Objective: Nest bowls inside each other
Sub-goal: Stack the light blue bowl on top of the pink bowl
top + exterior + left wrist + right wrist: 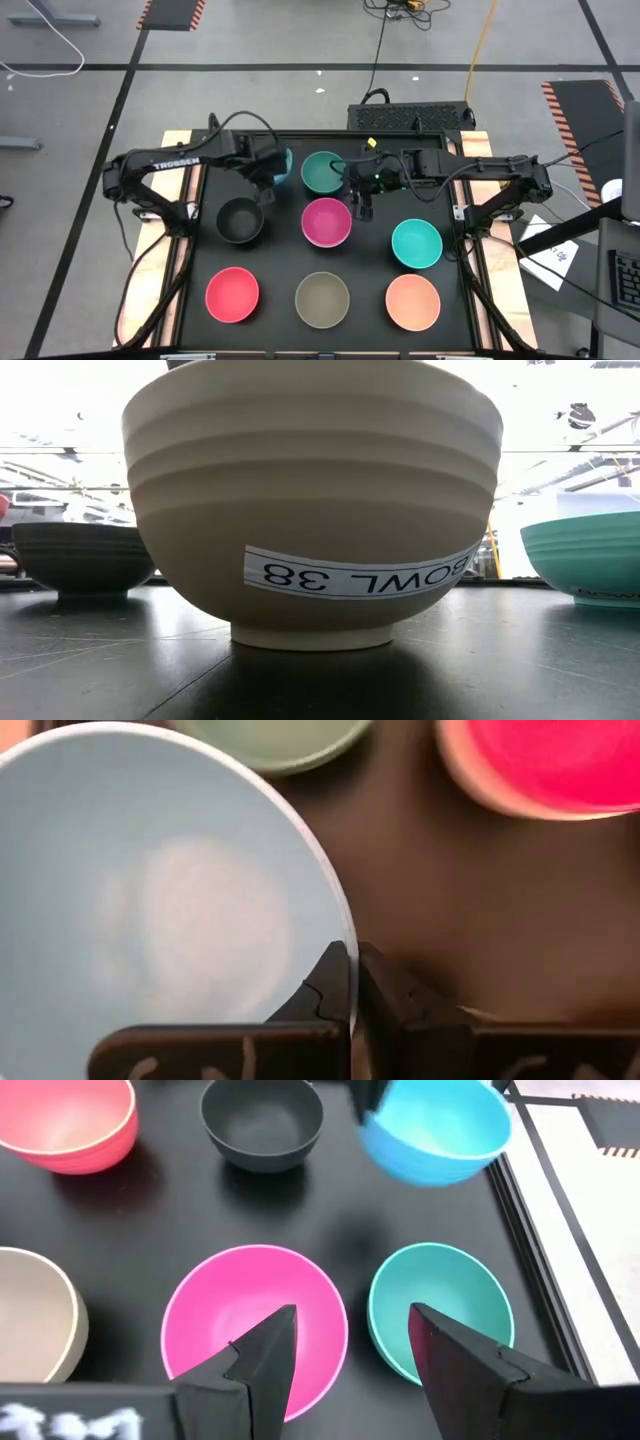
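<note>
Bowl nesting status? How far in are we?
Done: nothing nested yet in the high view; every visible bowl sits alone. In hand: the left gripper is shut on the rim of the light blue bowl, lifted off the table in the right wrist view. The right gripper hangs open between the dark green bowl and the magenta bowl. Left: all the stacking, including black, teal, red-pink, olive-grey and peach-orange.

The light blue bowl [281, 163] is tilted and up off the table, rim pinched by the left gripper [350, 982]. Dark green [323, 172], magenta [326, 222], black [240, 221], teal [416, 244], red-pink [232, 295], olive-grey [322, 299] and peach-orange [413, 302] bowls sit upright, all apart.
</note>
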Robot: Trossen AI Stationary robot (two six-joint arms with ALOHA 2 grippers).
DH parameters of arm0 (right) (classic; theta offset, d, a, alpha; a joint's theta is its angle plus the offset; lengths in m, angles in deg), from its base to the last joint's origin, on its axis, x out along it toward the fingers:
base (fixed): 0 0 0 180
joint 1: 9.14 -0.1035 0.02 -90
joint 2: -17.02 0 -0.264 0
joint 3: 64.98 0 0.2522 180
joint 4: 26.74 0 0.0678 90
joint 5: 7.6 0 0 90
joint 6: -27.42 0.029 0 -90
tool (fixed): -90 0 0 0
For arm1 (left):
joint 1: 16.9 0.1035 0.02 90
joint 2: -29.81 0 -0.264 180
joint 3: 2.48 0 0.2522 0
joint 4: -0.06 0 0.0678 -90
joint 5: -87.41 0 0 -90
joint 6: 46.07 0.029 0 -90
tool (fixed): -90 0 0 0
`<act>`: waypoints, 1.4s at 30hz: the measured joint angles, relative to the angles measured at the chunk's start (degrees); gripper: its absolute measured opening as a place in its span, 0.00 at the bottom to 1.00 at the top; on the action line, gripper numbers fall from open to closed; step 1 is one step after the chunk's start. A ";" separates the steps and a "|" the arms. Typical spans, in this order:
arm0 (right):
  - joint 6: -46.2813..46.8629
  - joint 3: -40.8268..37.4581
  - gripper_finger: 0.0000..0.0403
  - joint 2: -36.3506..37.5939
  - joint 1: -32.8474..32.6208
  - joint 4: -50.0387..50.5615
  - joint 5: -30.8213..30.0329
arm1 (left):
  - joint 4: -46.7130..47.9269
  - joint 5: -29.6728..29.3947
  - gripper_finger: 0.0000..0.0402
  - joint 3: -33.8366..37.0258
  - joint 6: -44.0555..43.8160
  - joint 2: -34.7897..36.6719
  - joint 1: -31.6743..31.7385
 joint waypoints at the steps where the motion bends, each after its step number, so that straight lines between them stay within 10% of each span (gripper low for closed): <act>1: -0.03 0.00 0.46 0.00 0.11 0.00 0.02 | 0.02 0.00 0.01 -0.64 -0.96 0.00 -1.49; 23: -1.53 0.00 0.46 0.00 4.79 -2.99 0.02 | 1.46 0.15 0.01 -4.41 -16.02 -0.53 -22.12; 42: -1.85 0.02 0.46 0.00 10.04 -4.39 0.02 | 6.65 1.86 0.01 -33.24 -13.37 -22.95 -39.82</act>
